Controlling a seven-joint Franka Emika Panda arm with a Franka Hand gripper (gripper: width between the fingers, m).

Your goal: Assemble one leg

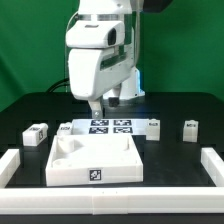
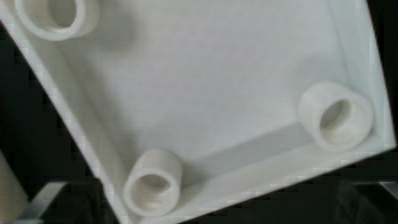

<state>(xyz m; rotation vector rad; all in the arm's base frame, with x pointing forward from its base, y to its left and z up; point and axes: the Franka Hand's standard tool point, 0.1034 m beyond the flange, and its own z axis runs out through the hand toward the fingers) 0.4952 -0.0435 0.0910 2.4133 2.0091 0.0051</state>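
The large white square panel [image 1: 95, 160] lies on the black table in front of the marker board [image 1: 110, 127]. In the wrist view the panel [image 2: 196, 80] fills most of the picture, with three round corner sockets showing, one of them [image 2: 333, 110] near the panel's edge. A small white leg [image 1: 37, 135] with a tag stands at the exterior view's left, another leg [image 1: 190, 130] at the right, and a third leg [image 1: 152, 125] beside the marker board. My gripper [image 1: 95, 108] hangs above the panel's far edge, open and empty; in the wrist view the gripper [image 2: 217, 200] shows only faint fingertips, wide apart.
White rails border the work area at the exterior view's left [image 1: 10, 165], right [image 1: 212, 165] and front [image 1: 110, 203]. The arm's white body [image 1: 100, 55] stands over the marker board.
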